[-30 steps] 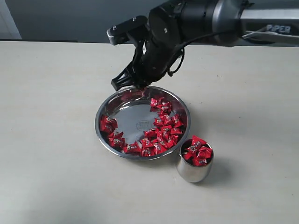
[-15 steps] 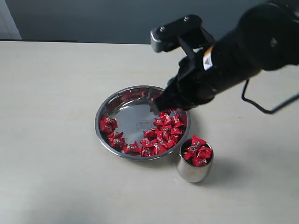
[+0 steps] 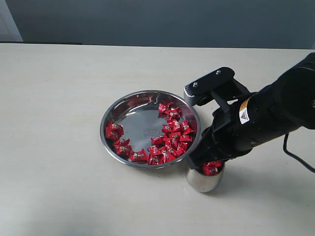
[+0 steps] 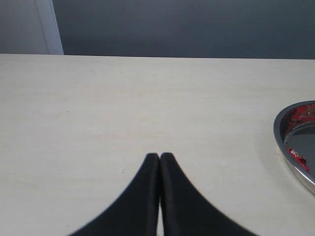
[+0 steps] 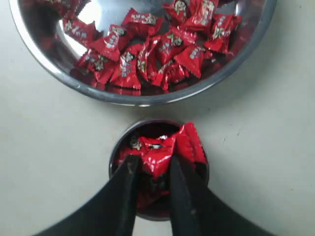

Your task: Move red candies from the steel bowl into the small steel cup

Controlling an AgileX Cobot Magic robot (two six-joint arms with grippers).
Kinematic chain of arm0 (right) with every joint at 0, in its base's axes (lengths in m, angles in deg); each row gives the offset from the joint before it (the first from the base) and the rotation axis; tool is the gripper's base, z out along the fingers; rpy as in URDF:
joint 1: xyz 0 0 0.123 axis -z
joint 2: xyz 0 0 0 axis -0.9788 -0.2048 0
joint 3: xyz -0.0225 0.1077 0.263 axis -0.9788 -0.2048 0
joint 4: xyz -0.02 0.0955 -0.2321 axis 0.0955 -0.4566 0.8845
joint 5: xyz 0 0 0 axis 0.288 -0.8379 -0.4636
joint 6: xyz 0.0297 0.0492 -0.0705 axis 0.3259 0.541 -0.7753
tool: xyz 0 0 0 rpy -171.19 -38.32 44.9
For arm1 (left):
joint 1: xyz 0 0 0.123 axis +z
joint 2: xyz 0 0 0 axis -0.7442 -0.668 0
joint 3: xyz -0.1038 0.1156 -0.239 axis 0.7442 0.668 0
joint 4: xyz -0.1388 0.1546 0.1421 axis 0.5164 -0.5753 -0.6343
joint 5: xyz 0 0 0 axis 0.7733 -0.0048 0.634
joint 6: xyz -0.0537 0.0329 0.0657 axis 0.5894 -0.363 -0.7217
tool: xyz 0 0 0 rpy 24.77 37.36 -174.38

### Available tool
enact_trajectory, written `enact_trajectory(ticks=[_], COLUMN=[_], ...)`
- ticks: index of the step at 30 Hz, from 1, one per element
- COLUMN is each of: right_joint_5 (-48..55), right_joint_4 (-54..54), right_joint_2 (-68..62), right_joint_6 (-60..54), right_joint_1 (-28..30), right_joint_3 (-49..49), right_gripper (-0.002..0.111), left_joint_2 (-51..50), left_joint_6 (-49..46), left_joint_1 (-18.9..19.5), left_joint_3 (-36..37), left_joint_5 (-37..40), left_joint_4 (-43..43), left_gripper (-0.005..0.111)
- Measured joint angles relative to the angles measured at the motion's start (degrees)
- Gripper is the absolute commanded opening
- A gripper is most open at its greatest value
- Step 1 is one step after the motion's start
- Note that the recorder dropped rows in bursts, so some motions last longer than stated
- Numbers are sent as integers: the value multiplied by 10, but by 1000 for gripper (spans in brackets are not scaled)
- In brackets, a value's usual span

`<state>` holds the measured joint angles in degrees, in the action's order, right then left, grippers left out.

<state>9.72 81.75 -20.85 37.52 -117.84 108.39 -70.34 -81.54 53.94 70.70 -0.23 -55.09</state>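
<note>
The bowl [image 3: 101, 130] lies flat, holding many candies [image 3: 172, 140]. Just beside it the cup [image 3: 203, 183] stands upright, mouth up, long axis vertical, already heaped. Over it the right gripper [image 5: 150, 164], barely parted, pinches one candy [image 5: 158, 153]. If let go there, it may slide off the heap and out. The left gripper [image 4: 159, 157] is closed and empty.

Pale beige tabletop [image 3: 59, 187] — dark grey wall [image 3: 147, 19] behind, white strip [image 3: 5, 24] at far left
</note>
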Motion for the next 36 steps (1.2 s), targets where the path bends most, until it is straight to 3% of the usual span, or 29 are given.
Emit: enact_trajectory(ticks=[35,36], right_joint_5=[21,21], right_joint_4=[-3,-3], right_joint_2=[-50,-50], right_joint_6=[1,1], right_joint_1=[0,0], right_joint_3=[0,0], right_gripper=[0,4], left_joint_2=[0,0], left_joint_6=[0,0], left_joint_1=[0,0], left_joint_3=[0,0], left_joint_5=[0,0], left_joint_4=[0,0], left_gripper=[0,0])
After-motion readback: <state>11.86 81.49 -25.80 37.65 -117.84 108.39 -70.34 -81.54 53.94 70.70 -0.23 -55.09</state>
